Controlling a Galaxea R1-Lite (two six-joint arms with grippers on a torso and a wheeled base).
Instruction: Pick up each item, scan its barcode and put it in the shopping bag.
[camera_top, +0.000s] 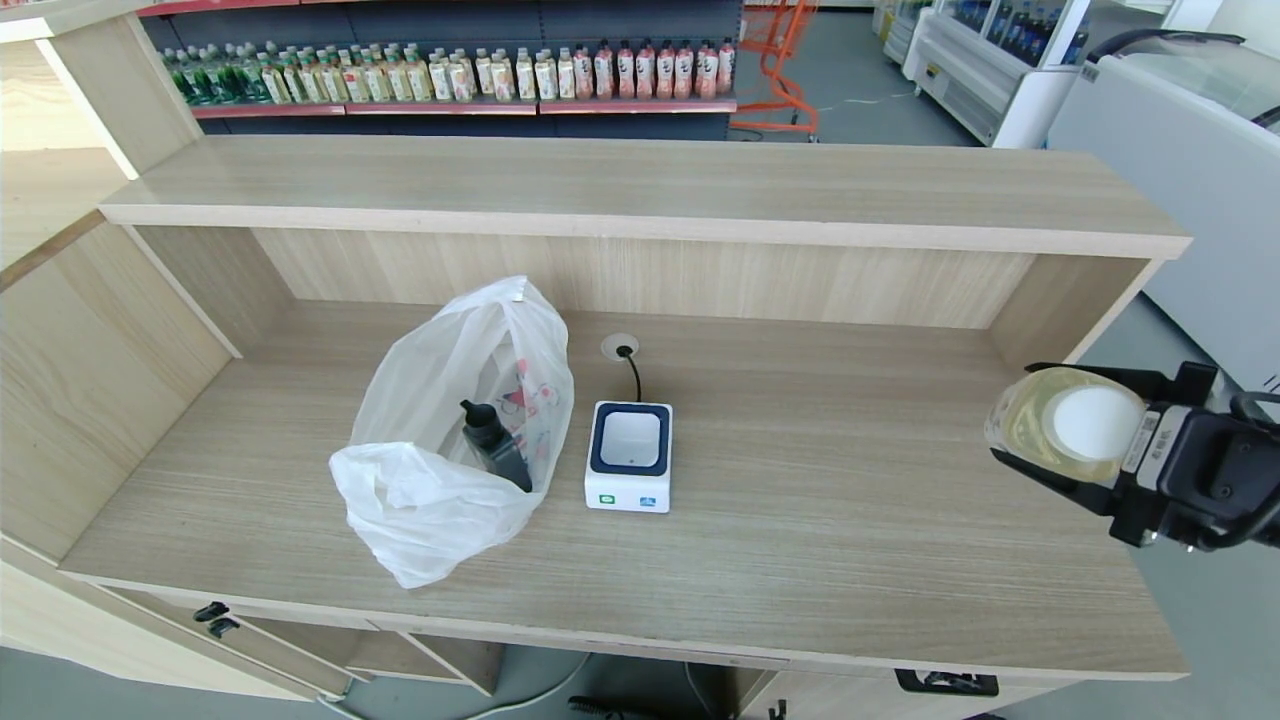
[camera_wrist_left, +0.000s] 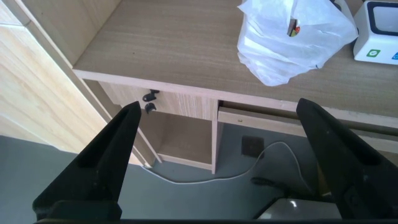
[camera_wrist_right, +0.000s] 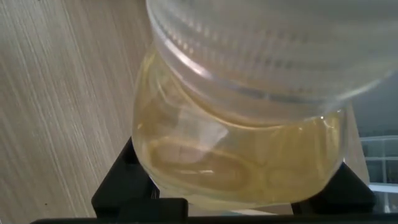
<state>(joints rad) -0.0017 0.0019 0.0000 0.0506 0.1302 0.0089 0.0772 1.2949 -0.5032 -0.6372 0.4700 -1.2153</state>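
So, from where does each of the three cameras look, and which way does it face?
Head view: sits on the head, faces forward and down at the counter, shopping bag and scanner; the right gripper holds a bottle.
Left wrist view: sits low before the counter, faces its front edge; the open left gripper frames it.
Right wrist view: sits behind the right gripper, faces the held bottle closely.
Shared: head and left wrist views both show shopping bag and scanner.

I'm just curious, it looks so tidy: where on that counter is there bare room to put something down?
The widest bare patch of counter lies from the scanner out to the right end. A smaller one lies between the shopping bag and the left end. It is crowded where bag and scanner nearly meet, with the cable behind.
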